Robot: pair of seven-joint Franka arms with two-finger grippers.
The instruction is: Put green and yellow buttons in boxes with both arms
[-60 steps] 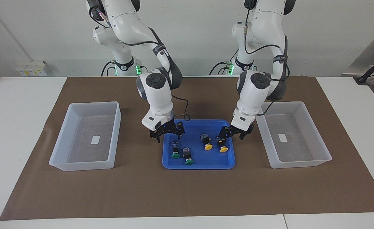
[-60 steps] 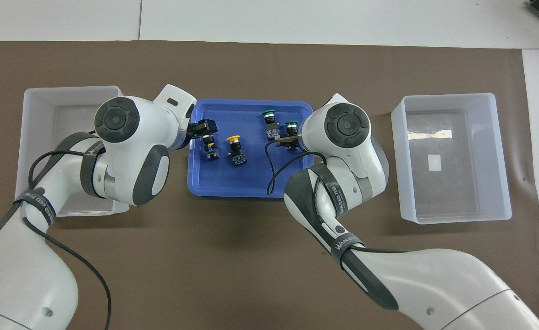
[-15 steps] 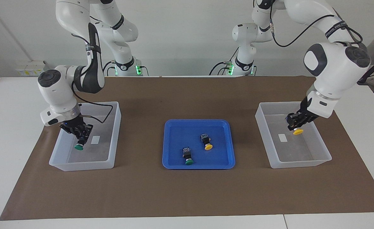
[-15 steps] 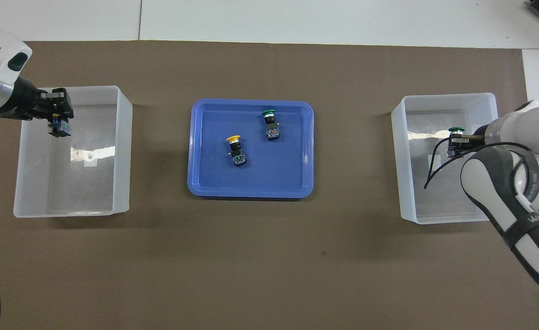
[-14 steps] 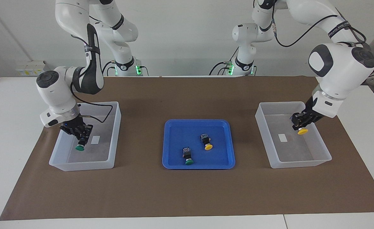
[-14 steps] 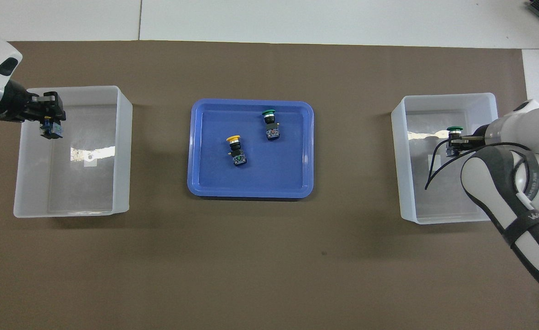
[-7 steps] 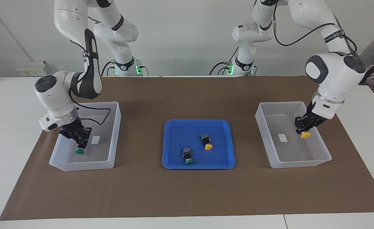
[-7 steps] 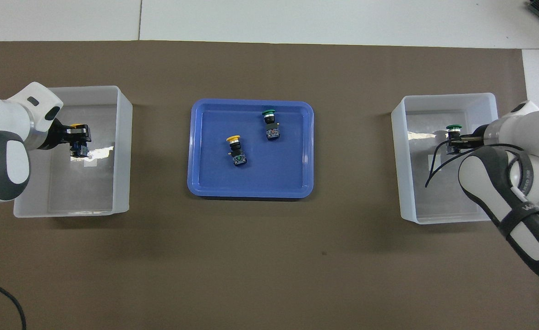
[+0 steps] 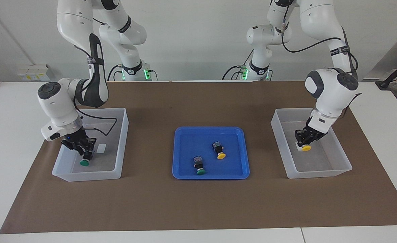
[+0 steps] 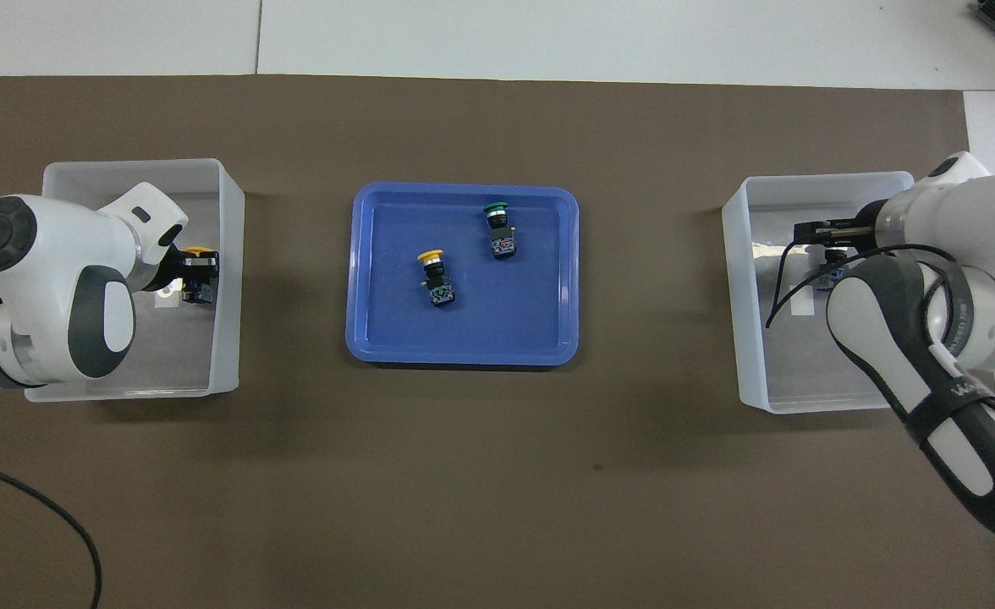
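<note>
My right gripper is down inside the box at the right arm's end, opening to release a green button whose cap is close to the floor. In the overhead view my right gripper hides that cap. My left gripper is down inside the box at the left arm's end, shut on a yellow button over the white label. It also shows in the overhead view with the yellow cap. One green button and one yellow button lie in the blue tray.
The shallow blue tray sits mid-table between the two boxes, on a brown mat. In the overhead view the tray holds the green button and the yellow button.
Both grippers left the tray, each with a button. In the last second both sank lower into their boxes, and the left one moved from the outer wall toward its box's label.
</note>
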